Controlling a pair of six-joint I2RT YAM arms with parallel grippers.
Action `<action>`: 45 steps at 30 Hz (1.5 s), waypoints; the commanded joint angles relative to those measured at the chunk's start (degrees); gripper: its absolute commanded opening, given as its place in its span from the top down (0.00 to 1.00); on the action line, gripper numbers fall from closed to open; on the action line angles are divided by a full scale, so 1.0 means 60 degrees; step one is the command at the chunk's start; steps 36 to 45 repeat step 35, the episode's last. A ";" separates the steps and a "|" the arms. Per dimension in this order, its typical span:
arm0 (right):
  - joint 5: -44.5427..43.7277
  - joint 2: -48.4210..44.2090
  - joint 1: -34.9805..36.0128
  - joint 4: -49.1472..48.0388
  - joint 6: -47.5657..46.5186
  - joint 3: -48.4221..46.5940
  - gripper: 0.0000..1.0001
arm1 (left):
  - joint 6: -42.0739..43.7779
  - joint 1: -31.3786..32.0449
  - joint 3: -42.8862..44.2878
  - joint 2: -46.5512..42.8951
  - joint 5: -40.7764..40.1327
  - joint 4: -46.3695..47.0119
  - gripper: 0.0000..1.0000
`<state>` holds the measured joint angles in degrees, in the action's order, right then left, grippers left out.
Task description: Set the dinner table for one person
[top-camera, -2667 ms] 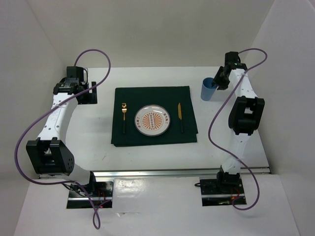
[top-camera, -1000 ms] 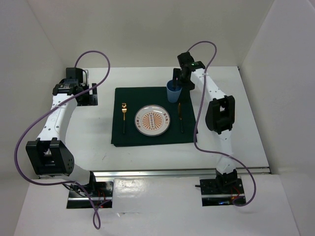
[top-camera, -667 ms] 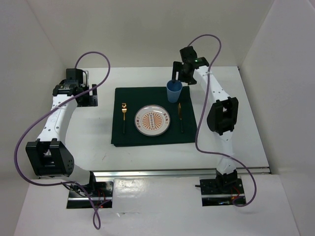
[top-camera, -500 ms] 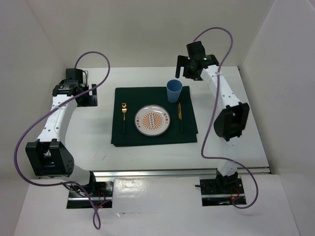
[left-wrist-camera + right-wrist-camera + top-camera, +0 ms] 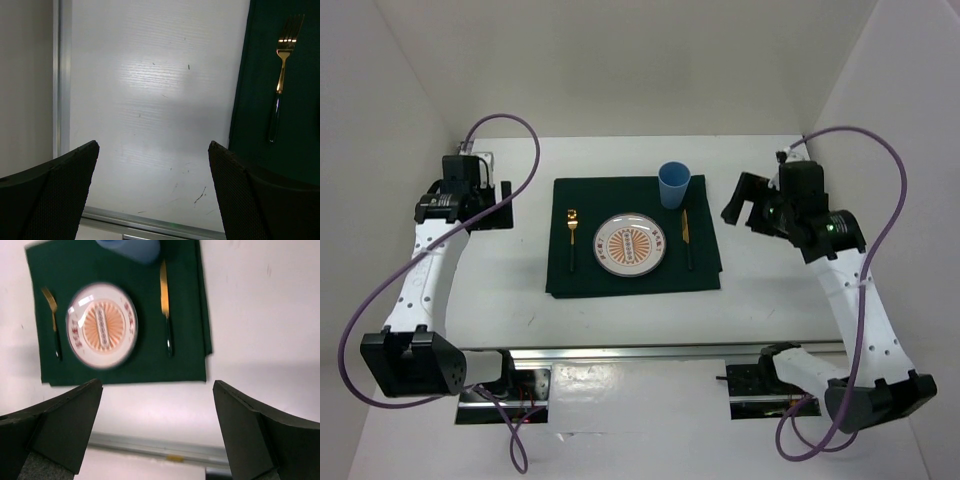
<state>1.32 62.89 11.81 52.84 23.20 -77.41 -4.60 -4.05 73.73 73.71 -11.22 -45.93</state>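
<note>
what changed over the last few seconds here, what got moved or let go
The right claw carried the blue cup from the right side of the table onto the far right corner of the green placemat, let it go and pulled back to the right, open. The left arm shifted its pose a little; the left claw stayed open, left of the placemat. The plate, fork and knife did not move.

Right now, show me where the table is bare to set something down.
Bare: dinner table left of the placemat, and the strip between placemat and front rail. Crowded: fork, plate, knife and cup fill the placemat; right gripper hovers beside it.
</note>
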 commanded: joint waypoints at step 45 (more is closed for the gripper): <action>0.1113 -0.2981 0.0038 0.1433 0.0850 0.2852 0.00 | 0.0870 -0.0057 -0.1450 -0.2750 -0.1088 -0.1178 0.03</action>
